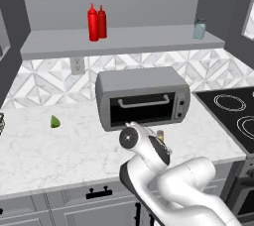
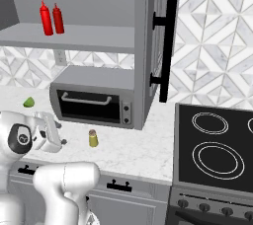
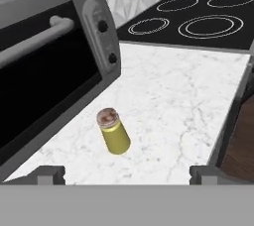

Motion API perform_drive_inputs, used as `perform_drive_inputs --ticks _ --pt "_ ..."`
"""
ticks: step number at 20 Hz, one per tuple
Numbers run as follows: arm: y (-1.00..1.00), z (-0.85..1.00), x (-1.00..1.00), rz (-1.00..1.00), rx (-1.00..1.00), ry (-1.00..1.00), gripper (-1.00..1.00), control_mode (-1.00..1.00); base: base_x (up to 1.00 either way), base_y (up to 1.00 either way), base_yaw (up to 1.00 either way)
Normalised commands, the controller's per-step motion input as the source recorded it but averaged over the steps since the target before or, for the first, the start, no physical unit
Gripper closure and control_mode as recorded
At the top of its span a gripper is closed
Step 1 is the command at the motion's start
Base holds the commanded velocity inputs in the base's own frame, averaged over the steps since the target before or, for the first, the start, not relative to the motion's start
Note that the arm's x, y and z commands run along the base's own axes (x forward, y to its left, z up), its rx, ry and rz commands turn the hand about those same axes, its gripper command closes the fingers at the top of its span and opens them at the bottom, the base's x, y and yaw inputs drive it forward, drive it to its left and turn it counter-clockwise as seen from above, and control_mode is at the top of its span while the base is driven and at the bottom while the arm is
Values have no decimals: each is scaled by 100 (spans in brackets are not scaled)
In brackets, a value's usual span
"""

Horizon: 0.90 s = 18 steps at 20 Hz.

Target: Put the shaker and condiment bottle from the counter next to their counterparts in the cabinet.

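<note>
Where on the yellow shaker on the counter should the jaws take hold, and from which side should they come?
Grip the shaker around its smooth round body, below the cap. It stands upright on the counter, with the toaster oven close on one side, so coming from above or from the open front seems best. The gripper is open with the shaker between its tips in the hand view, not yet around it.

the shaker [image 1: 160,134] is mostly hidden behind the arm; the stove [image 1: 233,116] is cut off.
</note>
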Motion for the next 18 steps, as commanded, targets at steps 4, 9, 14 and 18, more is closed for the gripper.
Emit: perform_drive_inputs --ticks 4,9,14,18 --pt "-26 -59 30 0 -1 0 -100 -100 0 0 0" --pt "-17 -68 29 1 -7 -1 -100 -100 0 0 0" --pt "-18 -58 11 2 -7 -3 -100 -100 0 0 0" --pt "-20 -36 6 0 -3 0 -100 -100 0 0 0"
